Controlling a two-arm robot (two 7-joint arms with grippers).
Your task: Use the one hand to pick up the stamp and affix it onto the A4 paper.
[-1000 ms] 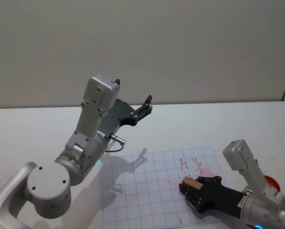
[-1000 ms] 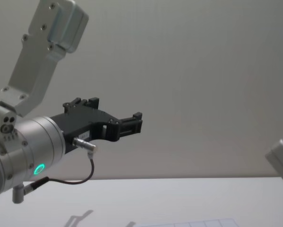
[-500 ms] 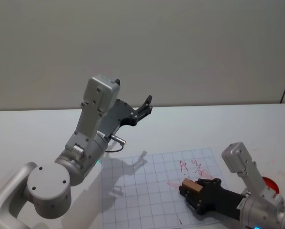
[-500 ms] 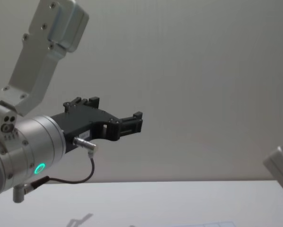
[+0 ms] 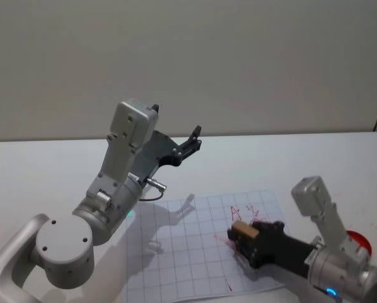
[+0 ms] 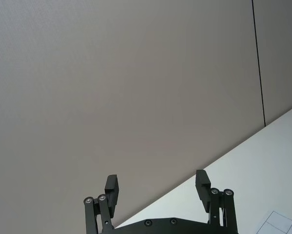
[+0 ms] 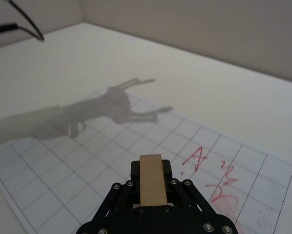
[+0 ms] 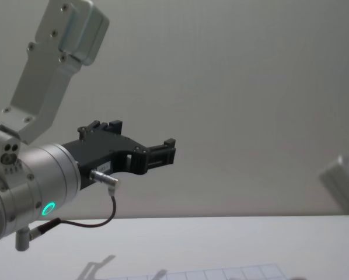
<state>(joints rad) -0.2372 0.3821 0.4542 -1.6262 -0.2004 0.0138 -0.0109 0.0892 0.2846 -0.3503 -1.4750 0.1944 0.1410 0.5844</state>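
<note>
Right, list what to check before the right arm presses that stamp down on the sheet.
1. Grip on the stamp: ok. The wooden stamp sits clamped in the jaws of the right gripper.
2. Stamp over the sheet: ok. It hangs above the gridded A4 paper.
3. Free cells: ok. The red marks lie beside the stamp, and the cells ahead of it are blank.
4. Ink on the stamp face: cannot tell, the face is hidden.
5. Other arm clear: ok. The left gripper is raised off the table, jaws open, away from the stamp.
</note>
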